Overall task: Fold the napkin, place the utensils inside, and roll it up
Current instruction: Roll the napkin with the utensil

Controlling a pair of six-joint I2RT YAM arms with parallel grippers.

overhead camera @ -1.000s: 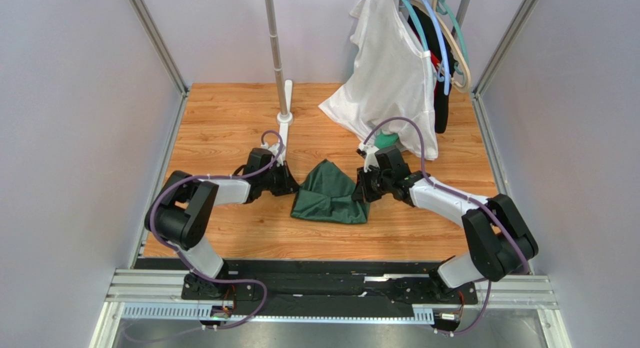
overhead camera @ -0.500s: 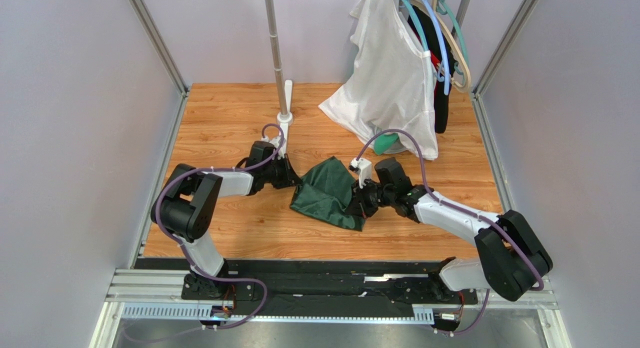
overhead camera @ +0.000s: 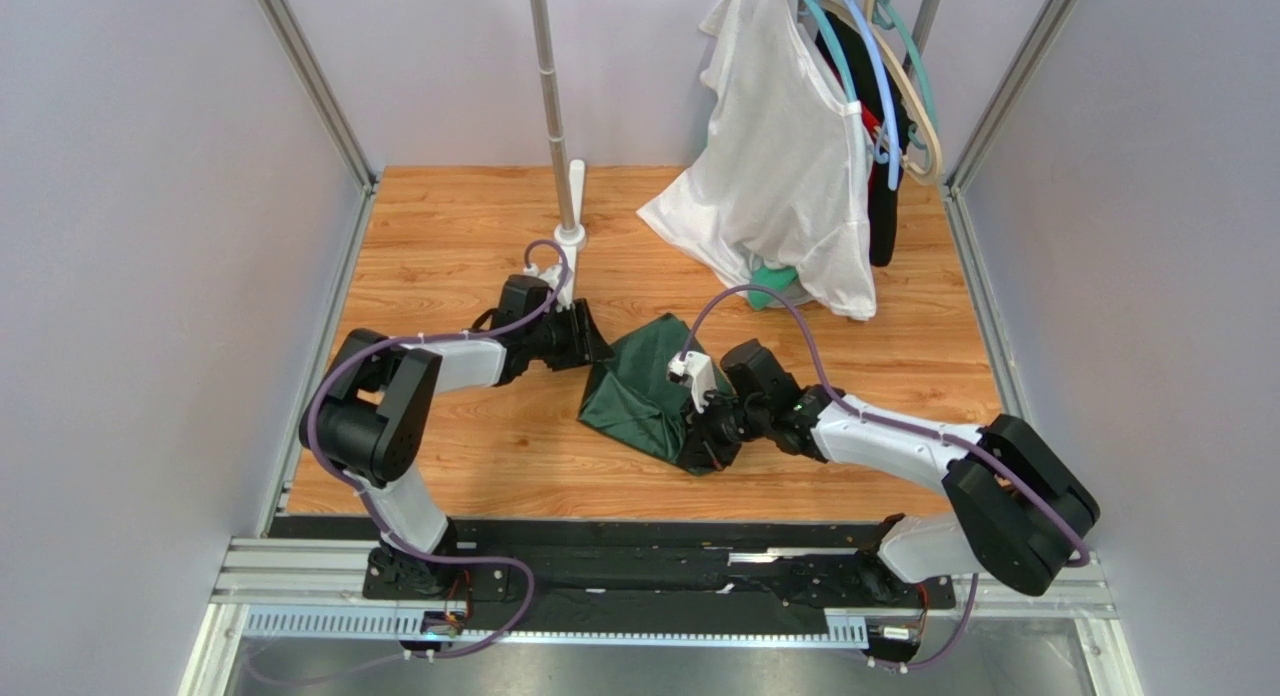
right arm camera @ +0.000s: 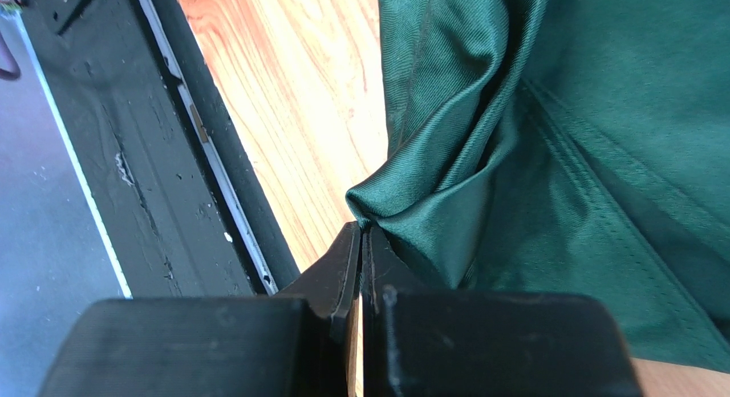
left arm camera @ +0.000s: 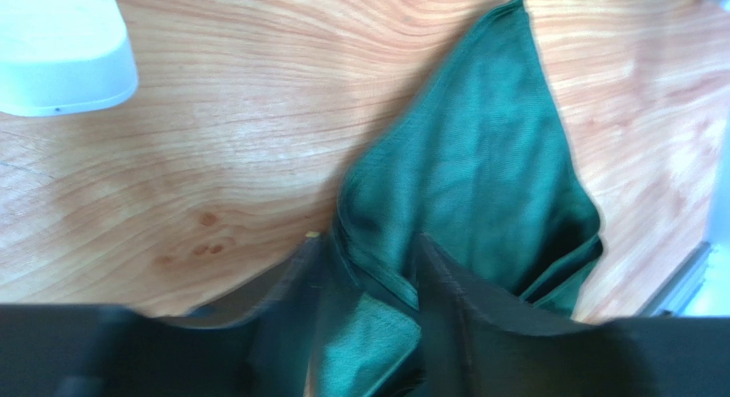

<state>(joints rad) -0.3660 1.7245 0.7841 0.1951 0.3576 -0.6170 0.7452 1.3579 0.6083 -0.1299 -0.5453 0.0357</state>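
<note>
The napkin (overhead camera: 646,389) is a soft, dark green cloth with a faint satin sheen and stitched hems. It lies bunched into a rough triangle near the middle of the frame on the wood-grain table (overhead camera: 451,246), with layers doubled over and a pointed corner reaching toward the upper part of the left wrist view. The left gripper (overhead camera: 589,348) sits at the cloth's upper left edge; its black fingers (left arm camera: 445,277) stand apart with a hemmed layer lying loosely between them — released, not pinching. The right gripper (overhead camera: 706,434) meets the cloth at its lower right edge, jaws clenched flat together on a glossy, puckered fold that rises to a small peak at the tips. Just beyond that fold, in the left of the right wrist view, bare wood gives way to a scuffed black metal rail (right arm camera: 171,157). At the upper middle of the overhead frame a slim grey pole (overhead camera: 553,96) rises from a white base (overhead camera: 568,239), close behind the left wrist. To the upper right a thin white garment (overhead camera: 781,156) hangs from a cluster of pale hangers (overhead camera: 887,81), and its hem drapes onto the table behind the right arm — a scrap of brighter green fabric (overhead camera: 771,284) shows under it.
</note>
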